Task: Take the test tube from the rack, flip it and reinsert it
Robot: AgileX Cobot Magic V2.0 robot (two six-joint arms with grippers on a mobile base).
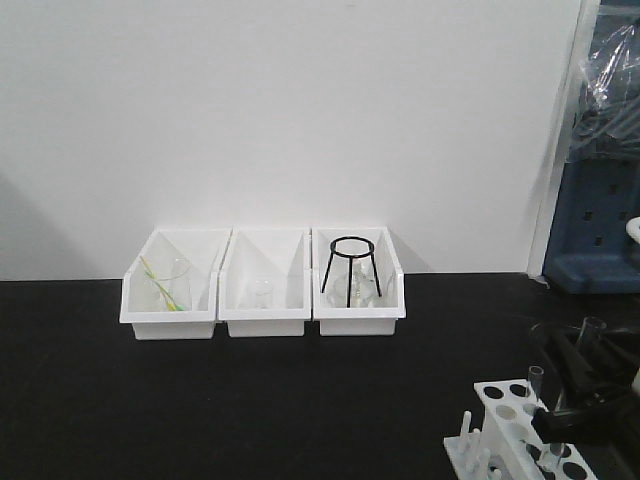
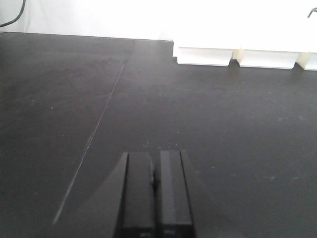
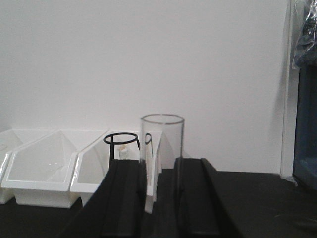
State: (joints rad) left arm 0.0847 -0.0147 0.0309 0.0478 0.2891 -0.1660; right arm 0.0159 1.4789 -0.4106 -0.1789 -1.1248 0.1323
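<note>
Black bench (image 1: 250,400): R gripper (image 3: 159,171) pinching test tube (image 3: 162,139) mouth-up, rack (image 1: 500,405) prob just below it; lift clear before rolling wrist, squeeze steady.

Clear, glossy glass: tube (image 3: 162,144), in the right hand (image 3: 161,167) of matt black plastic. Beyond it, smooth white plastic bins (image 3: 39,168) and thin black metal stand (image 3: 121,140). Under the left hand (image 2: 156,161), matt black table (image 2: 208,109), faintly scuffed. White plastic rack (image 1: 492,430).
</note>
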